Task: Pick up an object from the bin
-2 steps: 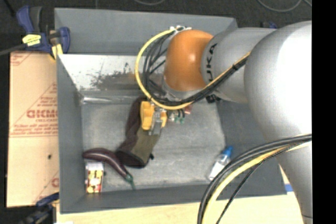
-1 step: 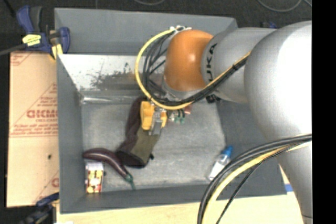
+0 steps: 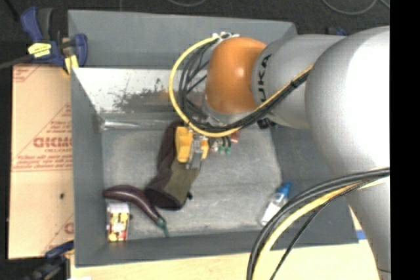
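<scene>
Grey bin (image 3: 236, 190) holds sock (image 3: 172, 185), eggplant (image 3: 128, 195), box (image 3: 117, 223), bottle (image 3: 274, 205).

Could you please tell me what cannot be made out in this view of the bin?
- Upper end of the dark olive cloth: covered by the pincer, camera view.
- Print on the small red-and-yellow box: too small to read.
- Right side of the bin: hidden under the arm.

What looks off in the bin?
Nothing spilled or broken. The dark cloth lies rumpled mid-bin, its lower end against the purple eggplant. The box and the tube lie apart near the front. Dark scuffs mark the back wall.
</scene>
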